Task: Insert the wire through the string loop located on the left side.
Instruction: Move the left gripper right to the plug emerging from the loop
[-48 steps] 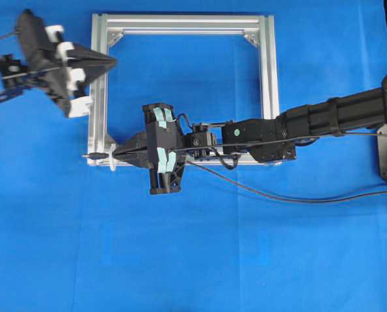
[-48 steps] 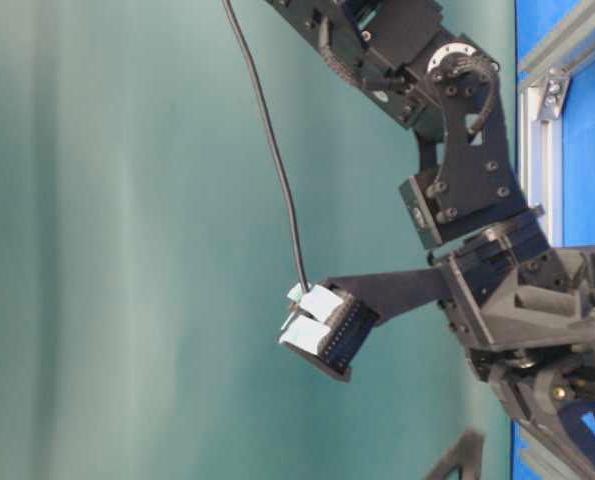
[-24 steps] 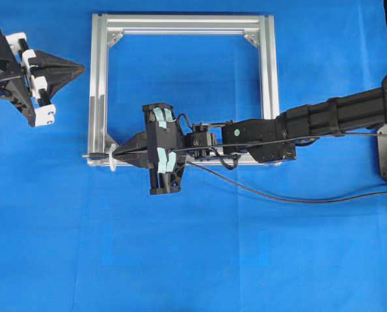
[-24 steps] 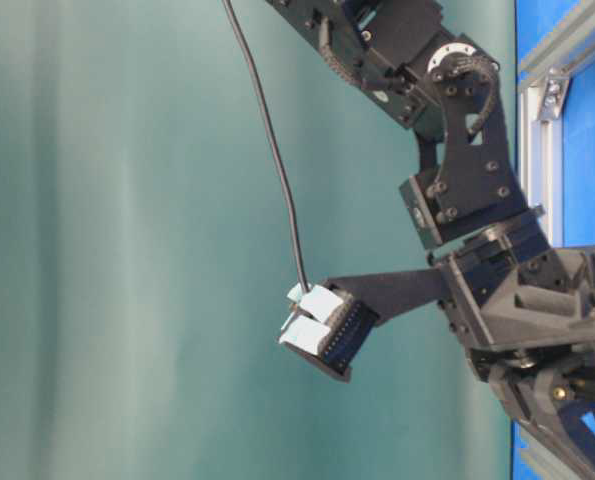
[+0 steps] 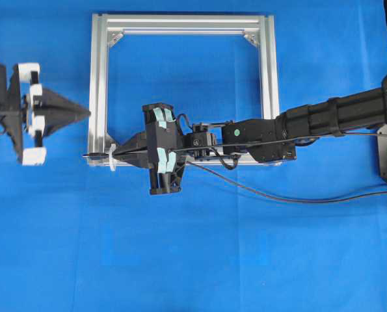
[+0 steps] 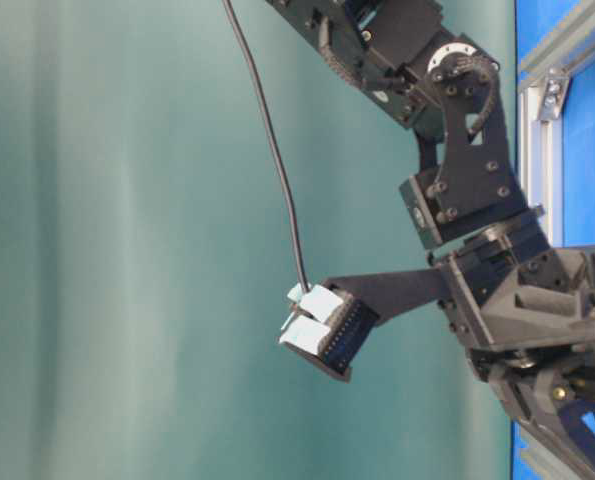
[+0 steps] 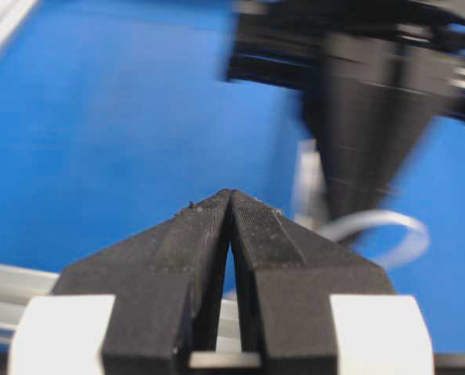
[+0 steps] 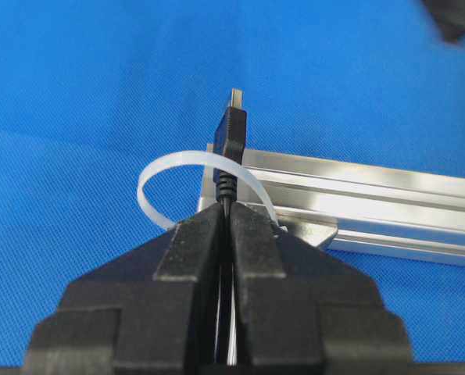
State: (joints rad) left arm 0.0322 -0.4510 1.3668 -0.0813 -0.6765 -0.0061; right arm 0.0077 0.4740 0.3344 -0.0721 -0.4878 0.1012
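My right gripper is shut on the wire just behind its plug, at the frame's lower left corner. The plug pokes leftward through the whitish string loop, whose band crosses in front of the plug's collar. The metal tip lies past the loop. My left gripper is shut and holds nothing. It points right, left of the frame and above the plug. In the blurred left wrist view the loop shows ahead to the right.
The silver aluminium frame lies flat on the blue cloth. My right arm stretches across its lower bar. The wire trails right below the frame. The table-level view shows the right arm's wrist and a thin black cable.
My left gripper has swung from the frame's upper left corner down and to the left, and now points right at the frame's left bar. The right arm and the wire have not moved.
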